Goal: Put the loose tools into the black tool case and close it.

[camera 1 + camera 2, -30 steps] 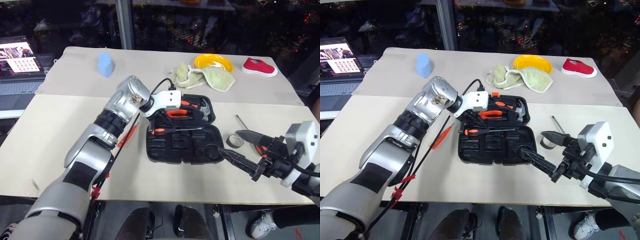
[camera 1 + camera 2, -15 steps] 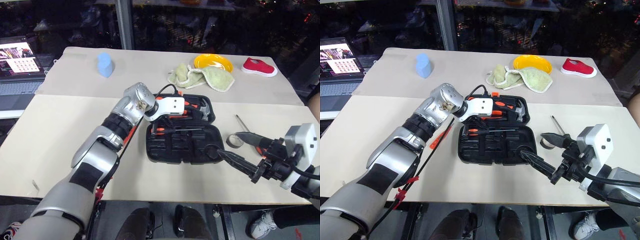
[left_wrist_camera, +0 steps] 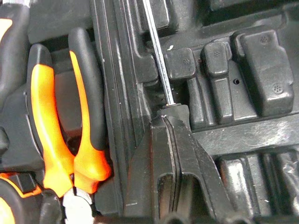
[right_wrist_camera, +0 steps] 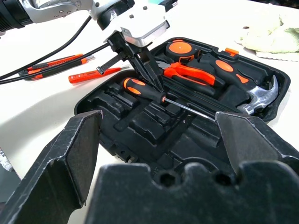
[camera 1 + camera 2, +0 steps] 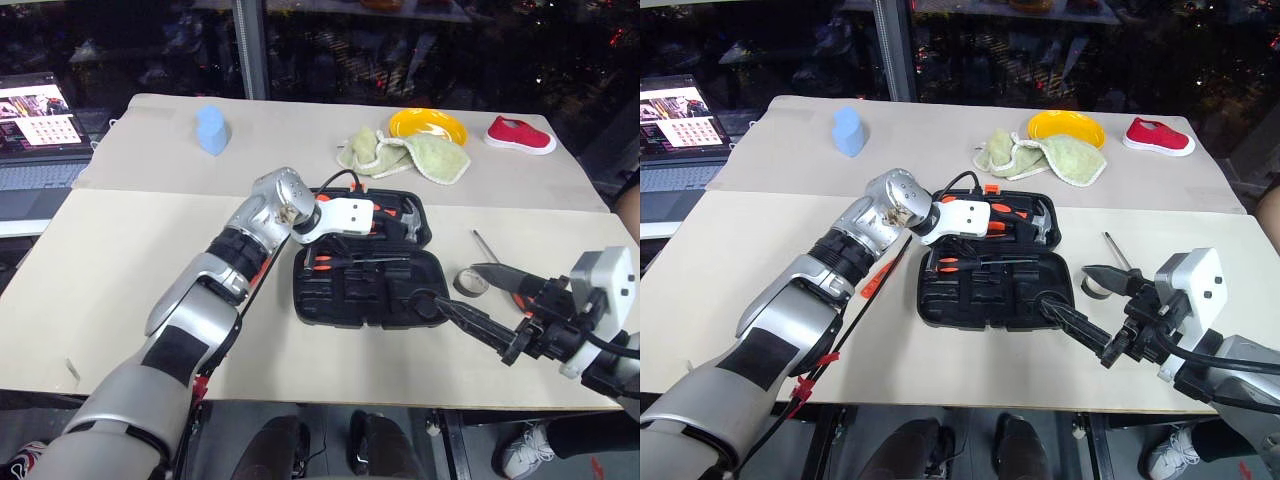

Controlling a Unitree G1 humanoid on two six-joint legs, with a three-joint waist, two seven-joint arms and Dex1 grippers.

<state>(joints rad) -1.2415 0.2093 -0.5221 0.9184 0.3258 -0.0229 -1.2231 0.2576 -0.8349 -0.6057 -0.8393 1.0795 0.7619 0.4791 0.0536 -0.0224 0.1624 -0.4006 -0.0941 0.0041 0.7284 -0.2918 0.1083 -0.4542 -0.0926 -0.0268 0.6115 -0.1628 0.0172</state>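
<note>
Left hand (image 4: 154,80) pinched shut over black-and-orange screwdriver (image 4: 142,90) in open black tool case (image 4: 117,135)

Arms, two: jaws states
Left gripper (image 4: 140,58): jaws closed, angled downward. Right gripper (image 5: 470,295): jaws spread wide, near level.

**Bright tabletop, dark surroundings**

Even overhead light falls on the pale beige table (image 5: 120,270), which reads bright against a dark glass wall behind it, speckled with small reflected lights. Shadows under the arms are soft and short. The open black plastic tool case (image 5: 365,290) swallows detail in its moulded recesses. Mild glare sits on the silver arm shells. In the right wrist view the two near black fingers (image 4: 70,154) loom large and blurred.
</note>
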